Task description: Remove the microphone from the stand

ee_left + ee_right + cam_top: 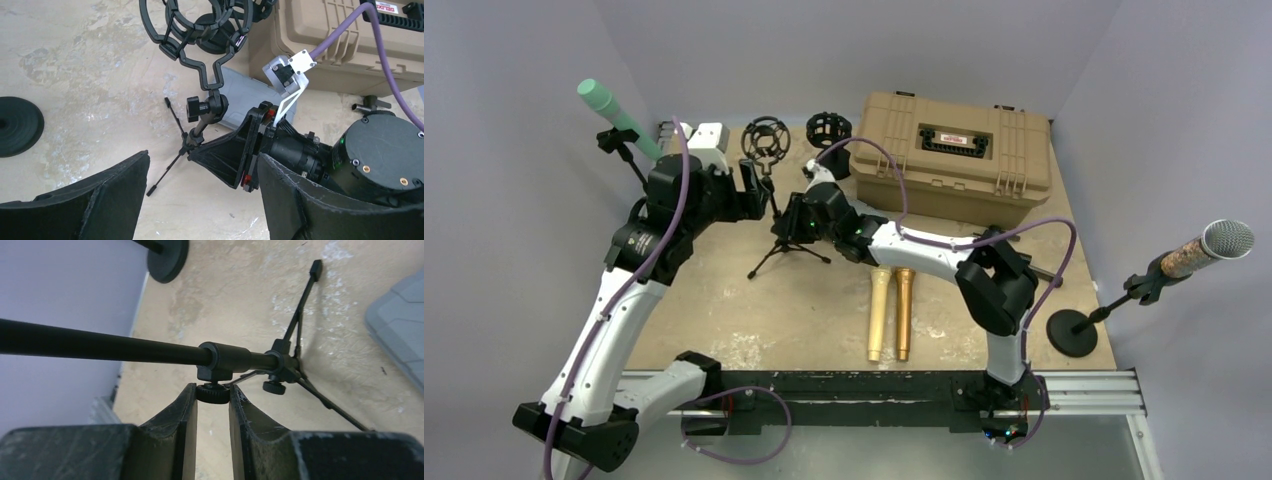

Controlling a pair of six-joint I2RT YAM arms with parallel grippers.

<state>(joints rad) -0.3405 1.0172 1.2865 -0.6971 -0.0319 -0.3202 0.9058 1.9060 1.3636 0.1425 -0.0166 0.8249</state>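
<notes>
At the far left a mint-green microphone (pixel 609 108) sits tilted in the clip of a thin black stand (pixel 632 162). The left gripper (pixel 204 159) hangs wide open with nothing in it, just beside the empty shock mount (pixel 766 140) on the tripod stand (pixel 784 245). The right gripper (pixel 212 390) pinches the tripod's small knurled knob (pixel 212 394). Two gold microphones (pixel 891 310) lie flat on the table. At the far right a silver-grilled microphone (pixel 1214 245) leans on a round-base stand (pixel 1074 332).

Top external looks steeply down from above the near edge, far off, whole table (pixel 824 310) in frame. Left wrist sits close, facing the tripod stand (pixel 200 125) at centre. Right wrist sits closest, along the same stand's pole.
</notes>
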